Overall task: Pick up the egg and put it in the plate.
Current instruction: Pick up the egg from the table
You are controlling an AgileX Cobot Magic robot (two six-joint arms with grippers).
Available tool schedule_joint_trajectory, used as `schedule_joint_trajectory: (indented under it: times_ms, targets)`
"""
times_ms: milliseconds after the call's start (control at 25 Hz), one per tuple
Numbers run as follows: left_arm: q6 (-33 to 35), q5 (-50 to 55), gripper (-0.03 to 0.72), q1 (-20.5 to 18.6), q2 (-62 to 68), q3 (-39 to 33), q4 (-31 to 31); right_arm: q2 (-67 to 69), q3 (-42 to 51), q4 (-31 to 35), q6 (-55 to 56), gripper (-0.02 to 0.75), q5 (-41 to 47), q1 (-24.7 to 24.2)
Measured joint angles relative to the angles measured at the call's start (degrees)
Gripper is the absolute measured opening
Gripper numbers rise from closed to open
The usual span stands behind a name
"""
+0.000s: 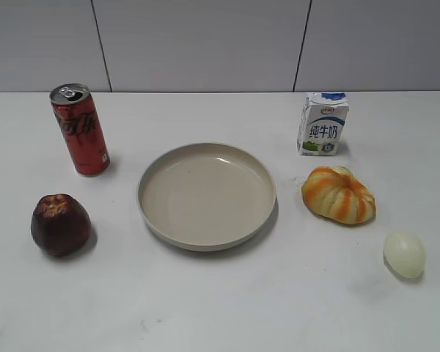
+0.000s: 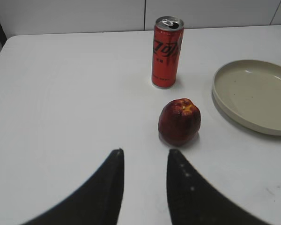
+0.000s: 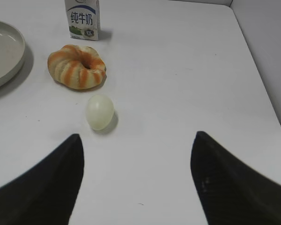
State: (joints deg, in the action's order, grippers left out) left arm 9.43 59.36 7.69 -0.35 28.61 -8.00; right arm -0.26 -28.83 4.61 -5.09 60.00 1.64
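The pale cream egg [image 1: 404, 254] lies on the white table at the front right, in front of the striped bread roll; it also shows in the right wrist view [image 3: 100, 112]. The beige plate [image 1: 155, 217] sits empty at the table's middle and shows in part in both wrist views [image 2: 225, 101] [image 3: 16, 61]. My right gripper [image 3: 136, 140] is wide open and empty, above the table, with the egg just ahead of its left finger. My left gripper [image 2: 145, 154] is open and empty, a little short of the apple. Neither gripper shows in the exterior view.
A red cola can [image 1: 80, 130] stands at the back left and a dark red apple [image 1: 60, 224] lies at the front left. A milk carton [image 1: 323, 123] stands at the back right with a golden-orange bread roll in front of it. The table's right edge [image 3: 260, 84] is close.
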Motion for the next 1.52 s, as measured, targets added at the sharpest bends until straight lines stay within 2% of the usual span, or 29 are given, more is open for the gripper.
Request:
schedule_joint_trajectory:
  times_ms: [480, 640, 920, 1360, 1520]
  targets:
    - [0.00, 0.00, 0.231, 0.00, 0.00, 0.00, 0.00, 0.32, 0.00, 0.00, 0.00, 0.540, -0.05, 0.00]
    - [0.00, 0.00, 0.231, 0.00, 0.00, 0.00, 0.00, 5.71, -0.93, -0.13, 0.00, 0.539, -2.91, 0.00]
    - [0.00, 0.00, 0.231, 0.00, 0.00, 0.00, 0.00, 25.64, -2.73, 3.85, 0.00, 0.539, -12.15, 0.00]
    - [0.00, 0.00, 0.231, 0.00, 0.00, 0.00, 0.00, 63.82, -11.41, 11.02, -2.79, 0.541, -11.28, 0.00]
    - [0.00, 0.00, 0.231, 0.00, 0.00, 0.00, 0.00, 75.13, -15.24, 13.09, -5.77, 0.578, -11.33, 0.07]
